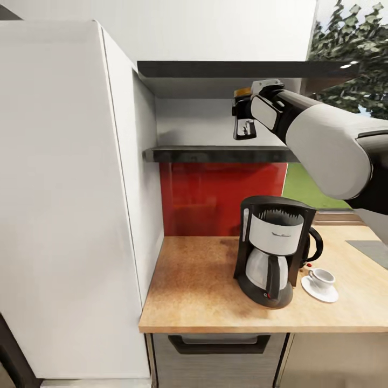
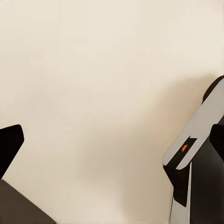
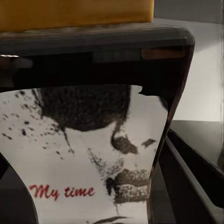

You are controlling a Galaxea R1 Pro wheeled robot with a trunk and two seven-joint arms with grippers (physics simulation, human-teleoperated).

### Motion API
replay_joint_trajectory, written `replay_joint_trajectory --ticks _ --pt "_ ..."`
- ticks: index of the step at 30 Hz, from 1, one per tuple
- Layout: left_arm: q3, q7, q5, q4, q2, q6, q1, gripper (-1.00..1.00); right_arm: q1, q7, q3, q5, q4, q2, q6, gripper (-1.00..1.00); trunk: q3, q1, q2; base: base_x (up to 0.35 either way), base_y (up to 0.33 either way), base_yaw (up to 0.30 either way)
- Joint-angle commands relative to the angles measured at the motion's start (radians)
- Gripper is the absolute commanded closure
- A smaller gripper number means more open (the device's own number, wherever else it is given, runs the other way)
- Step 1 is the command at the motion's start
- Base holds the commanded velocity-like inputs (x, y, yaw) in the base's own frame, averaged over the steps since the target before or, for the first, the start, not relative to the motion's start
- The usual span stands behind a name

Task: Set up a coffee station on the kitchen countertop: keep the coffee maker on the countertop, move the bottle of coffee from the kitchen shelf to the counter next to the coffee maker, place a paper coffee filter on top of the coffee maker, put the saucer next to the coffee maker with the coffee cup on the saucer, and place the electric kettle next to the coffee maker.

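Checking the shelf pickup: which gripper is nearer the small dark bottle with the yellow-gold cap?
Right. The right gripper is at the bottle above the black shelf; the left gripper faces a plain cream surface.

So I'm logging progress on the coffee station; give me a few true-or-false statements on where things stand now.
1. The cup sits on the saucer. True.
2. The coffee maker stands on the shelf. False: it stands on the countertop.
3. The right end effector is up at shelf level, with the bottle close before its camera. True.
4. The saucer lies at the countertop's far left. False: it is right beside the coffee maker.
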Motion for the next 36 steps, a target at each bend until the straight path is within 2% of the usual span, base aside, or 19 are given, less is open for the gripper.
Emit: replay_joint_trajectory --ticks 1,10,17,36 --pt "-0.003 -0.006 0.010 0.000 0.000 -0.001 0.001 -1.00 -0.001 -0.003 0.006 -0.003 0.001 0.000 0.002 1.00 0.000 0.000 -0.001 -0.319 0.000 0.000" --pt "-0.003 -0.006 0.010 0.000 0.000 -0.001 0.000 -1.00 0.007 0.005 0.006 -0.003 0.002 0.000 0.007 1.00 0.000 0.000 -0.001 -0.316 0.000 0.000" --pt "-0.003 -0.006 0.010 0.000 0.000 -0.001 0.000 -1.00 0.007 0.034 0.006 -0.003 0.001 0.001 0.060 1.00 0.000 0.000 -0.001 -0.301 0.000 0.000" --pt "-0.003 -0.006 0.010 -0.001 0.000 -0.001 0.001 -1.00 0.014 0.055 0.006 -0.003 0.001 0.002 0.069 1.00 0.000 0.000 -0.001 -0.259 0.000 0.000"
